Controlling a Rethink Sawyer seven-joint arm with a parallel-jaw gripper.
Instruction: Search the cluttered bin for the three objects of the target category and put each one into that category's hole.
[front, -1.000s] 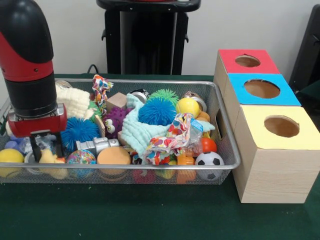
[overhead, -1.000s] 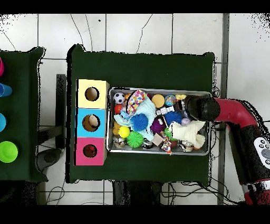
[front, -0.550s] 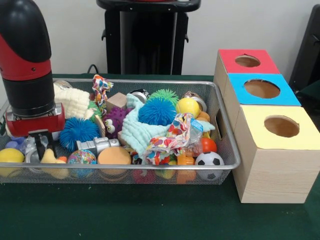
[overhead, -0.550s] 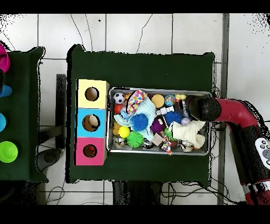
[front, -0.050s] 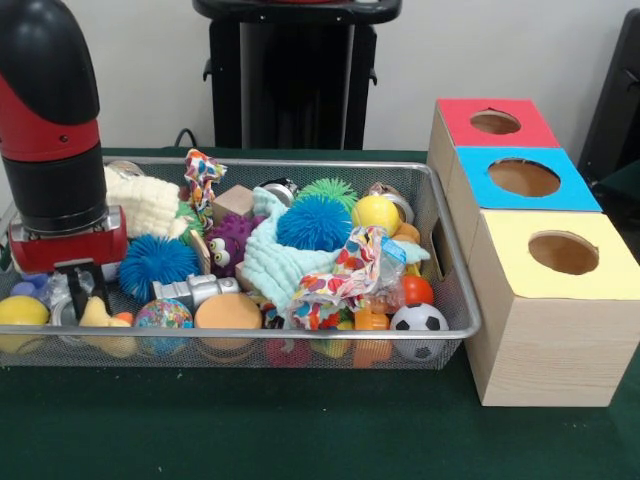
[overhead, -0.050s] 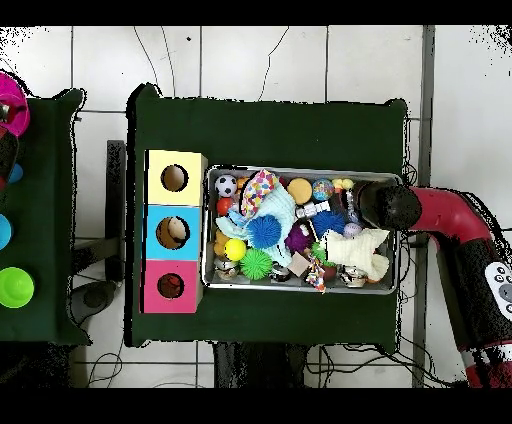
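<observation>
The wire bin (front, -0.050s: 300, 337) is packed with toys. My gripper (front, -0.050s: 84, 298) reaches down into its left front corner, fingers drawn together on a yellow rubber duck (front, -0.050s: 97, 314). Around it lie a yellow ball (front, -0.050s: 20, 312), a speckled ball (front, -0.050s: 162, 314), a blue spiky ball (front, -0.050s: 155, 262) and a silver toy (front, -0.050s: 195, 290). Three boxes with holes stand right of the bin: red (front, -0.050s: 495, 122), blue (front, -0.050s: 524, 178) and yellow (front, -0.050s: 563, 252). In the overhead view the arm (overhead, -0.050s: 385, 205) hides the gripper at the bin's right end.
Elsewhere in the bin are a second blue spiky ball (front, -0.050s: 313, 222), a green spiky ball (front, -0.050s: 328, 188), a soccer ball (front, -0.050s: 418, 320), an orange ball (front, -0.050s: 227, 311), a teal cloth (front, -0.050s: 270, 260) and a cream cloth (front, -0.050s: 145, 200). A side table holds a green cup (overhead, -0.050s: 14, 287).
The fingers stood wide apart a second ago; they have since closed in on the duck. The arm has barely shifted otherwise.
</observation>
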